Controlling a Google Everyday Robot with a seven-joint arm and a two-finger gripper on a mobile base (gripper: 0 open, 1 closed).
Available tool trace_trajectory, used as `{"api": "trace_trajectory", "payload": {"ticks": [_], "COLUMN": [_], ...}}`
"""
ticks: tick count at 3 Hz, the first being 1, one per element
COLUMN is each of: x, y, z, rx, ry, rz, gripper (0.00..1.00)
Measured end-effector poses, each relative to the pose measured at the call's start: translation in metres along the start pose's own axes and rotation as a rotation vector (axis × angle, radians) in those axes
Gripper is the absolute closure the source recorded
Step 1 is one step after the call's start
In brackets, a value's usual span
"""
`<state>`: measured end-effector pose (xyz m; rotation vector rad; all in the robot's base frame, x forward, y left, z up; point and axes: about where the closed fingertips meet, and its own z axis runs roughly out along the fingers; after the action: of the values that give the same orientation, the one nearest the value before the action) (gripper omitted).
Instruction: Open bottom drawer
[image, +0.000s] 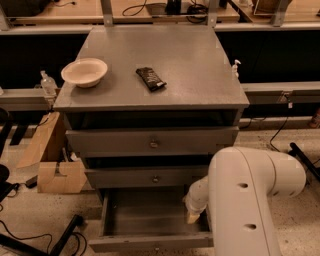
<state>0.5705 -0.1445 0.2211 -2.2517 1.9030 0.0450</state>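
- The bottom drawer (131, 243), the lowest and slimmest of three in the grey metal cabinet (150, 50), stands pulled out toward me, its grey box open to view from above.
- My gripper (193, 215) hangs on the end of the white arm (245, 200), down inside that drawer's box, close to its right wall.
- The gripper is partly open and closing, and it has hold of nothing.
- The mid-sized middle drawer (125, 178) and the tall top drawer (110, 142) above it are both pushed in, each with a small round knob.
- On the cabinet top sit a cream round bowl (84, 71) at the left and a dark wrapped snack bar (151, 79) near the middle, well apart.
- A brown cardboard box (56, 170) stands on the floor left of the cabinet.
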Motion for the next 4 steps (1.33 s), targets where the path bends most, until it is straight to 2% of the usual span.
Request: {"api": "trace_trajectory", "payload": {"ticks": [2,3,4], "x": [0.005,0.005,0.007], "y": [-0.001,0.000,0.004], "z": [-0.004,-0.003,0.014], "rx": [0.005,0.003,-0.007], "ry": [0.020,0.019,0.000], "rz": [0.020,0.020,0.034], "gripper": [0.84,1.00,1.00]}}
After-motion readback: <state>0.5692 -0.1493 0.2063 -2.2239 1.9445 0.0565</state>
